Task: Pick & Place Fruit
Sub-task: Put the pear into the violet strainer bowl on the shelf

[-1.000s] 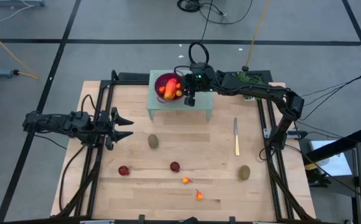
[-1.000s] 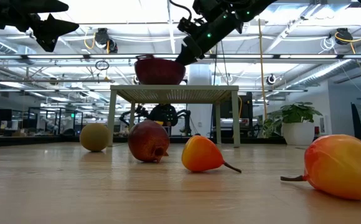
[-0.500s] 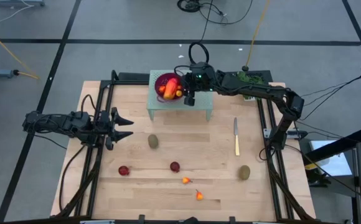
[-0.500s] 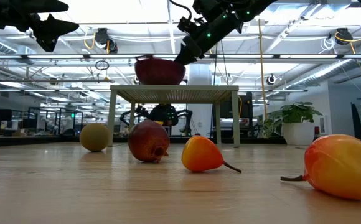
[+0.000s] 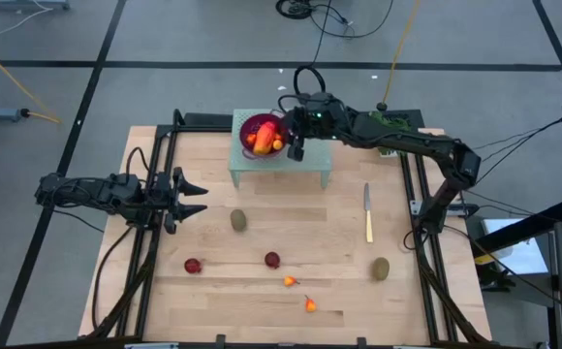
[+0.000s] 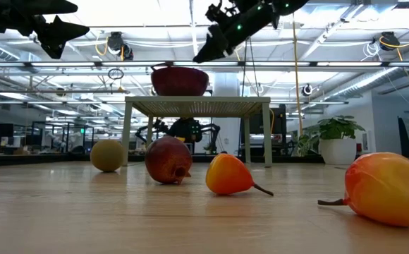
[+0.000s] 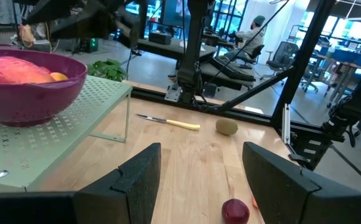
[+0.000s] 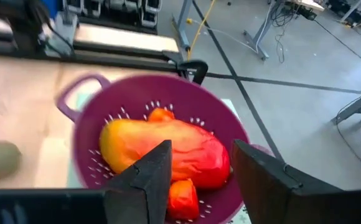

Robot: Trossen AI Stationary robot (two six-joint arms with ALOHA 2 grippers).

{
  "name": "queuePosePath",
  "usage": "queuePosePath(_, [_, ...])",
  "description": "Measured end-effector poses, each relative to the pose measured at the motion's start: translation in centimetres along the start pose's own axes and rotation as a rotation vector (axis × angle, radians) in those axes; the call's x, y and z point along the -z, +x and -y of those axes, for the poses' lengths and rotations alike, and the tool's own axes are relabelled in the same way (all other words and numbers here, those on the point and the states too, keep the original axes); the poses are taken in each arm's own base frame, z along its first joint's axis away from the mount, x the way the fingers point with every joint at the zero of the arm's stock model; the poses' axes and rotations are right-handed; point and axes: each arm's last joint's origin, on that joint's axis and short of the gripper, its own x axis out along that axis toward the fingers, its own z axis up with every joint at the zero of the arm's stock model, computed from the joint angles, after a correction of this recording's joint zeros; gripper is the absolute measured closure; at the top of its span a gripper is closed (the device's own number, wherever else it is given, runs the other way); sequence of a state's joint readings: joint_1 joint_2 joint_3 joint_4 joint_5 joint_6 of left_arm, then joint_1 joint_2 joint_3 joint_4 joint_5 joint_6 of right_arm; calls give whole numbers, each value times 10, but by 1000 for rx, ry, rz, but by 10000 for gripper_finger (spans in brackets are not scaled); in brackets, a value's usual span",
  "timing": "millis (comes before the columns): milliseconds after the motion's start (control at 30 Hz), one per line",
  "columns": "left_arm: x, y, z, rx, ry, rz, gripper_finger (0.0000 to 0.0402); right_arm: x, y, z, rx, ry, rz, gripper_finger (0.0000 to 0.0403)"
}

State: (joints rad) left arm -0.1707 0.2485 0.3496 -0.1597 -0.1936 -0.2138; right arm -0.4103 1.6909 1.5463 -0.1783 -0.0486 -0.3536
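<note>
standing at the far middle of the wooden table is a pale green perforated stand, and on it sits the purple bowl. the left arm waits over the left edge, its left gripper with fingers apart and nothing between them. the right gripper hangs just above the bowl's right rim — its fingers stand apart and hold nothing.

inside the bowl lies the large red-orange fruit, with two small orange fruits touching it. on the table, one brown-green oval lies left of middle and the other oval near the right edge. two dark red balls lie toward the near side, well apart. two tiny orange fruits lie near the front edge — close to each other. the yellow-handled knife lies at the right.
</note>
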Motion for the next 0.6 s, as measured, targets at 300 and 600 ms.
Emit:
queuePosePath(300, [0,0,0,0,0,0,174,-23,-35,-30,-89,12,17,289])
queuePosePath(600, [0,0,0,0,1,0,174,-36,-52,-73,-215,58,8,339])
